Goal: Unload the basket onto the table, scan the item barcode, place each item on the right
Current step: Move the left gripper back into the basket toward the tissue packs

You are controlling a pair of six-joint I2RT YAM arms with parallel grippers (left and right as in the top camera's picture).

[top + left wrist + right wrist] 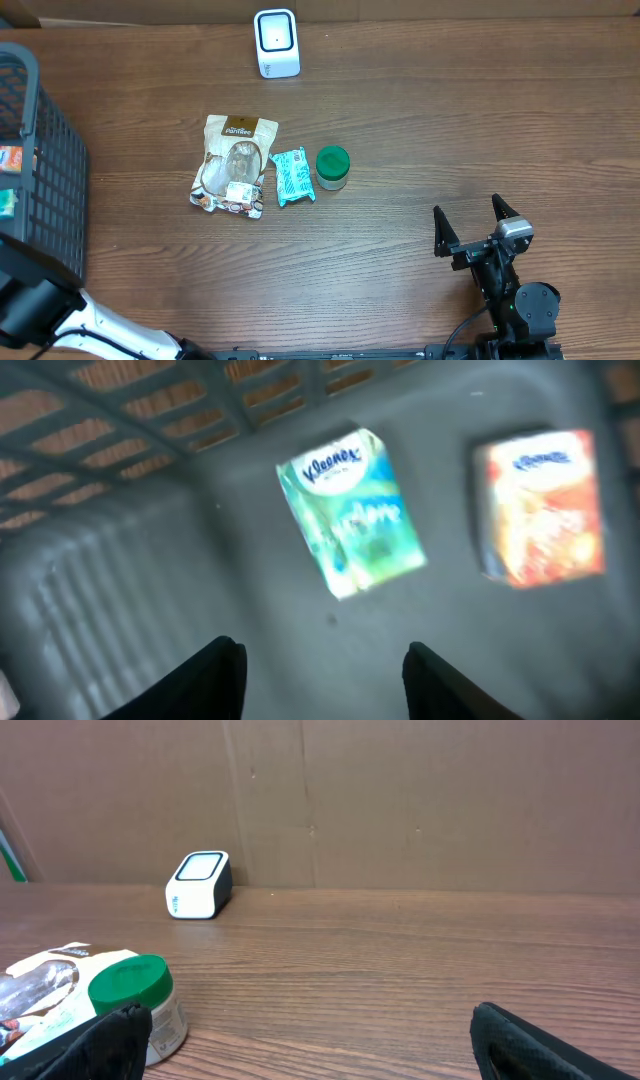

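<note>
My left gripper (325, 660) hangs open inside the dark grey basket (120, 590), with nothing between its fingers. Below it on the basket floor lie a green Kleenex tissue pack (350, 510) and an orange tissue pack (540, 505), both blurred. The white barcode scanner (277, 43) stands at the back of the table, also visible in the right wrist view as the scanner (198, 885). My right gripper (476, 222) rests open and empty at the front right, above bare wood.
The basket (40, 150) fills the left edge of the table. In the middle lie a snack bag (235, 163), a teal packet (292, 176) and a green-lidded jar (333, 167). A cardboard wall runs behind the scanner.
</note>
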